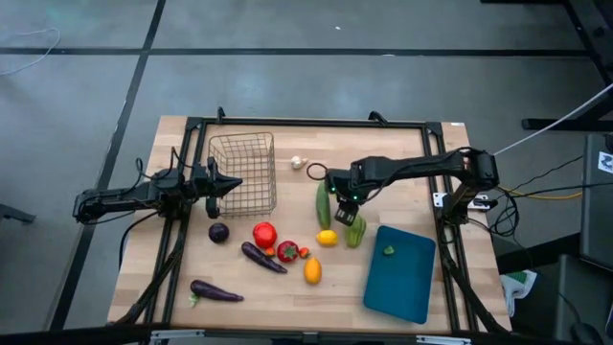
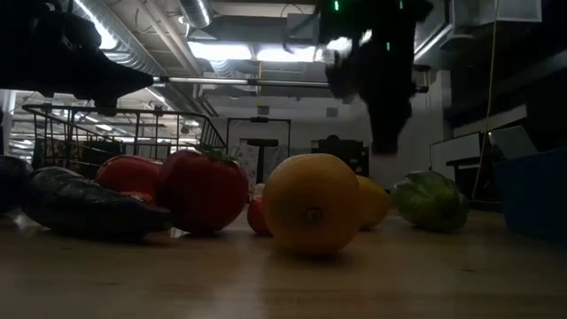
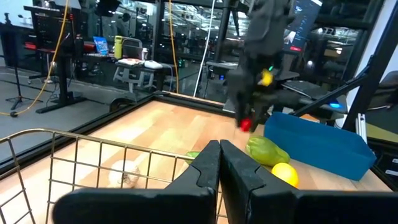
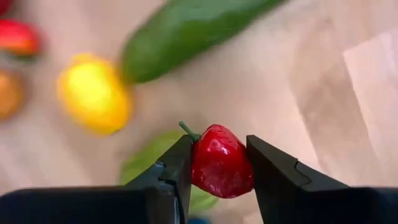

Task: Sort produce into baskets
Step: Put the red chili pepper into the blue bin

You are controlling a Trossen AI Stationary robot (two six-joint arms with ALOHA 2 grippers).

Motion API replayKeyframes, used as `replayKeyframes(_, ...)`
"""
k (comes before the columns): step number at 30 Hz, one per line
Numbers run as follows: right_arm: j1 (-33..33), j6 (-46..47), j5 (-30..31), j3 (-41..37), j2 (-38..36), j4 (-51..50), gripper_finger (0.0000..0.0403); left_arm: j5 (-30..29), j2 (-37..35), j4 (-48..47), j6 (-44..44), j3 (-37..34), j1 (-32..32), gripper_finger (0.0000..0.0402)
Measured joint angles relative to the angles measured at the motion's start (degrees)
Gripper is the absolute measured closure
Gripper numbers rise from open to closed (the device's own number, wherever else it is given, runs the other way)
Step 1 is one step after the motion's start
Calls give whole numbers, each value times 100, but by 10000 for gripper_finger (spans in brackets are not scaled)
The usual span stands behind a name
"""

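Basket (image 1: 243, 172) left of cucumber (image 1: 324, 203); tray (image 1: 400, 273) right of lemon (image 1: 327, 238); garlic (image 1: 297, 162) behind.

Three eggplants (image 1: 262, 257) (image 1: 215, 291), two tomatoes (image 1: 264, 233) (image 1: 287, 252), two lemons (image 1: 327, 238) (image 1: 312, 270), one cucumber (image 1: 324, 204), one garlic (image 1: 297, 162).

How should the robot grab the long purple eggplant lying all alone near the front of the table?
Grip the long purple eggplant across its narrow middle, coming straight down from above. It lies flat on the table, lengthwise left to right, with bare wood around it, so the end effector fingers would probably fit on its front and back sides.
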Motion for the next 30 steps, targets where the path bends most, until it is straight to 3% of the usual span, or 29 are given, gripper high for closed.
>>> replayKeyframes(6, 547, -101, -77, 669, -2, -873, 272, 0, 0, -1, 0, 0, 0, 396)
replayKeyframes(14, 1546, -93, -107, 742, -3, -1752, 272, 0, 0, -1, 0, -1, 0, 396)
replayKeyframes(30, 3341, 98, -107, 311, -3, -1909, 271, 0, 0, 1, 0, 0, 0, 396)
